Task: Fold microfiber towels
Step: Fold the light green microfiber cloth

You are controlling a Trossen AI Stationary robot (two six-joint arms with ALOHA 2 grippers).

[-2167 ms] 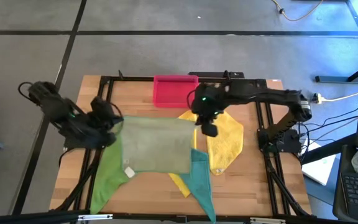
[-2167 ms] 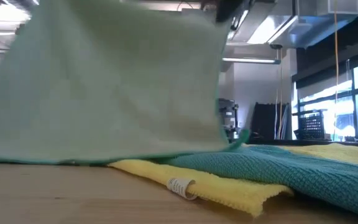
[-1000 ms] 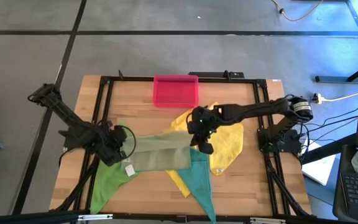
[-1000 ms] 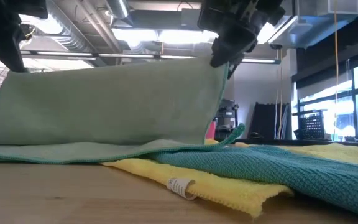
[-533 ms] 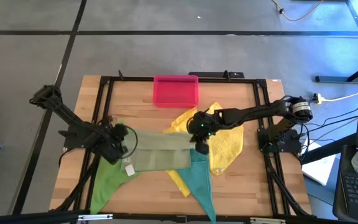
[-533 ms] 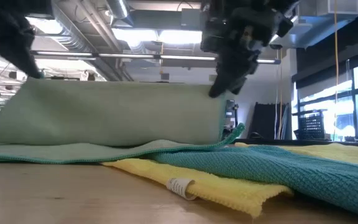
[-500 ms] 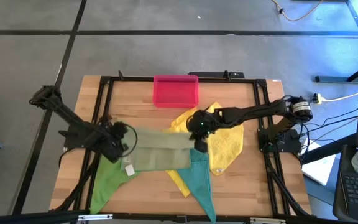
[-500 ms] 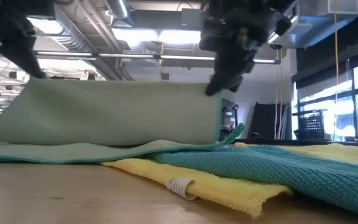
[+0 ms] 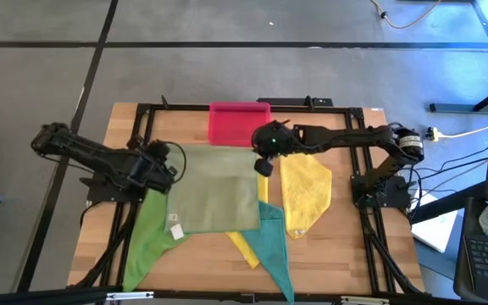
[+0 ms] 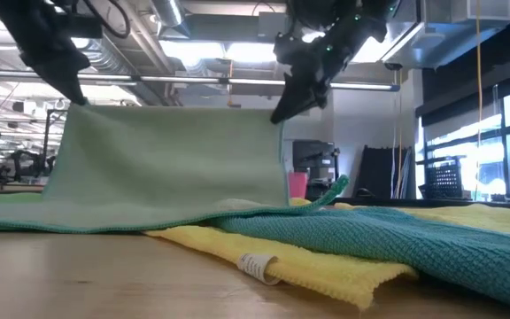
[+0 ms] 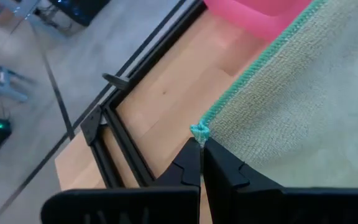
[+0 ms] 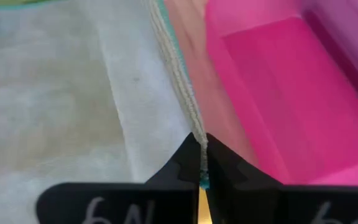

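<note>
The pale olive green towel (image 9: 214, 195) slopes up from the table, held by its two far corners; in the low view (image 10: 166, 164) its near edge lies on the other cloths. My left gripper (image 9: 168, 168) is shut on the far left corner and my right gripper (image 9: 263, 163) on the far right corner. The bright green towel (image 9: 146, 235) lies under its left side. One yellow towel (image 9: 305, 193) lies to the right, another yellow towel (image 9: 246, 247) and the teal towel (image 9: 274, 247) at the near right. My left gripper pinches the olive towel's far left corner (image 11: 199, 130) between its two fingertips, where the teal stitched edge ends. The towel runs taut from there toward my right gripper and slopes down to the table. My right gripper pinches the olive towel's far right corner (image 12: 194, 127) at its stitched edge between its two fingertips. In the low view the fingers (image 10: 283, 108) come from above, slanting down. The corner is lifted and the towel's near edge (image 10: 104, 221) lies on the table.
The pink tray (image 9: 240, 123) stands at the far edge just beyond my right gripper. A black frame (image 9: 142, 114) runs around the wooden table. A white label (image 10: 257, 264) sticks out of the near yellow towel.
Both grippers have gone toward the table's far edge and down, still shut on the olive towel's far corners. The towel, a narrow band a second ago, has spread out toward the far edge; its near edge has stayed on the table.
</note>
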